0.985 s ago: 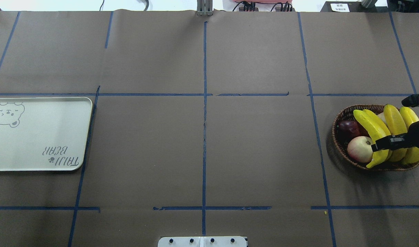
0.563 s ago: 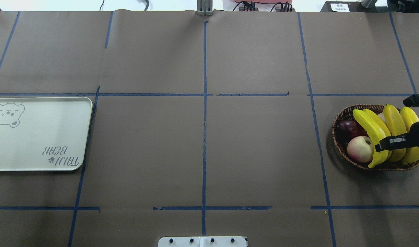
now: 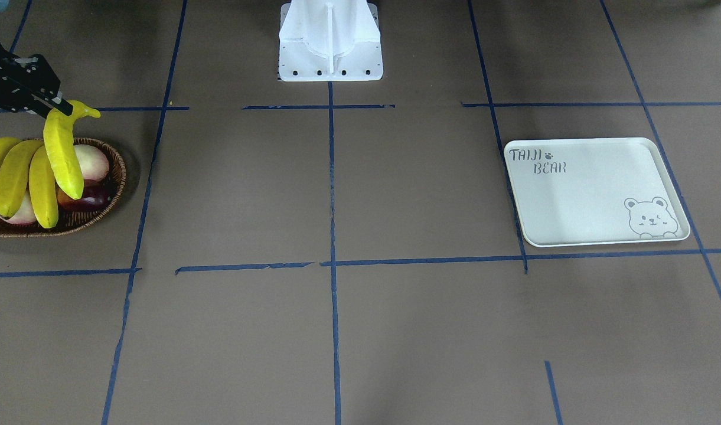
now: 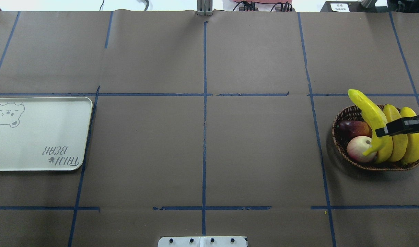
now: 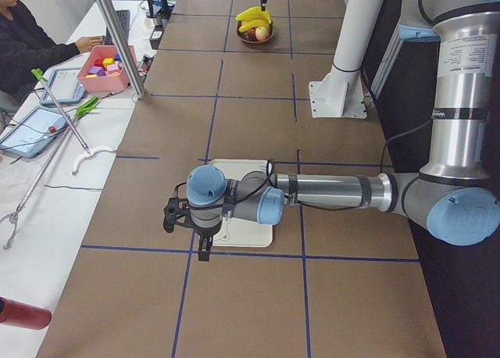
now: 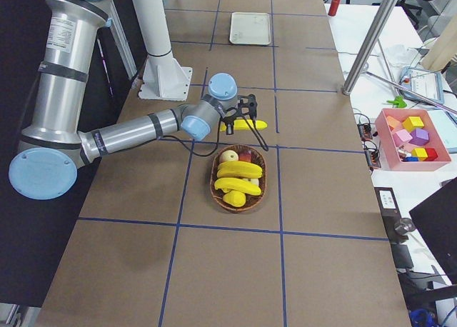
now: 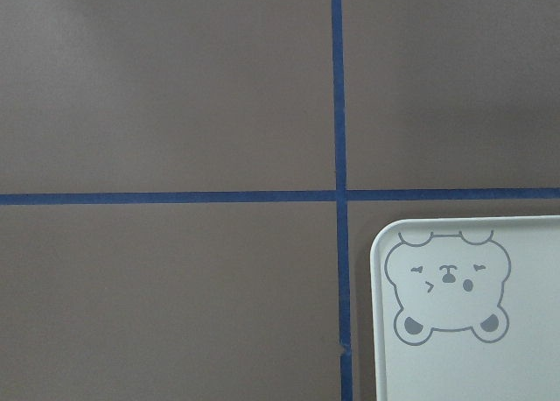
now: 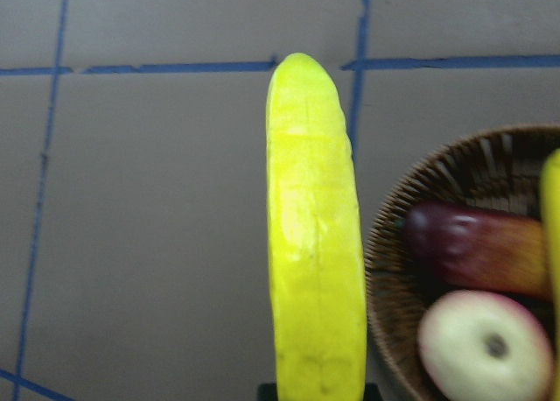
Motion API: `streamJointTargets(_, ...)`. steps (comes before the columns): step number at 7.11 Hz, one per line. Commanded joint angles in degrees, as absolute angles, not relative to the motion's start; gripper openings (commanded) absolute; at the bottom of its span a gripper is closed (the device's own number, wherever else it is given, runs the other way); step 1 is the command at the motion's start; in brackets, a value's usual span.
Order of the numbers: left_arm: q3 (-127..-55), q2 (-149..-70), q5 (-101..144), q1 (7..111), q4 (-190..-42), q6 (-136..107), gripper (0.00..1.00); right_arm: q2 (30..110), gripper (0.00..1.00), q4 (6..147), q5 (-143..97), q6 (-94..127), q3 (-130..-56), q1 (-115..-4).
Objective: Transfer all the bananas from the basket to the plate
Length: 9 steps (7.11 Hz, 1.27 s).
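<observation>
Yellow banana (image 4: pixel 370 115) clamped near its stem in right gripper (image 4: pixel 381 132), held up at basket's (image 4: pixel 334 137) edge.
Judged light, stiff, glossy-slick; better gripped mid-body. Saw three other bananas (image 4: pixel 396 147) in basket, plate (image 4: pixel 41 144) well apart. Saw left gripper empty; could not tell whether open or closed.

Soft, even overhead light covers the bench (image 4: pixel 257 154); the darkest shadow pools beside the basket (image 4: pixel 336 140). Up close, the banana (image 8: pixel 315 243) looks overexposed and slightly soft.

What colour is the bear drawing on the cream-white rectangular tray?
Grey: an outlined bear drawing, clearest in the left wrist-mounted view.
</observation>
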<state>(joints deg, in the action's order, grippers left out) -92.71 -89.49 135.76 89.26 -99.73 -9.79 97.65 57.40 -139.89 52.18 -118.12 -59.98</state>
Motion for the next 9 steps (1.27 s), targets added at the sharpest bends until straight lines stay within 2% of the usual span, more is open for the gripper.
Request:
streamJointTargets(1, -95.53, -94.28, 135.7, 80.03, -103.76, -29.16, 1.0, 76.82, 0.01, 57.31, -130.43, 70.58, -109.98, -49.72)
streamJointTargets(4, -89.06, -101.74, 135.27, 64.9, -136.3, -69.54, 1.0, 65.16, 0.01, 56.78, -112.8, 80.14, -108.81, -35.98)
streamJointTargets(7, -89.82, -110.8, 133.35, 58.65, -150.34, -104.57, 1.0, 63.1, 0.02, 52.4, -104.44, 80.6, -108.72, -27.97)
streamJointTargets(9, -92.63, -116.59, 122.48, 50.14, -152.84, -122.17, 1.0, 62.93, 0.02, 51.08, -102.05, 80.77, -108.63, -25.85)
